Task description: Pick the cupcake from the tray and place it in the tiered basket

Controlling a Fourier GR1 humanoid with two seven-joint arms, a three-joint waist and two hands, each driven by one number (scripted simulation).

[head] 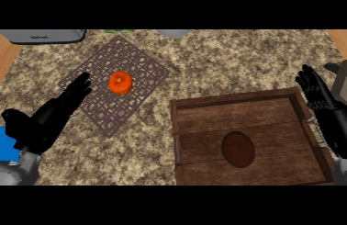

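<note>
Left robot hand (64,104), fingers straight and apart, lies beside the small orange cupcake (120,82) on the brown lattice tray (146,65); probably light and soft, best pinched at its sides.

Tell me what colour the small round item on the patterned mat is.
Bright orange; the round item shows in the head view, on the lattice-patterned mat.

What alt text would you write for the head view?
An orange cupcake sits on a patterned mat on a speckled counter, beside a wooden tray. The left robot hand lies open near the mat; the right robot hand rests open at the edge.
</note>
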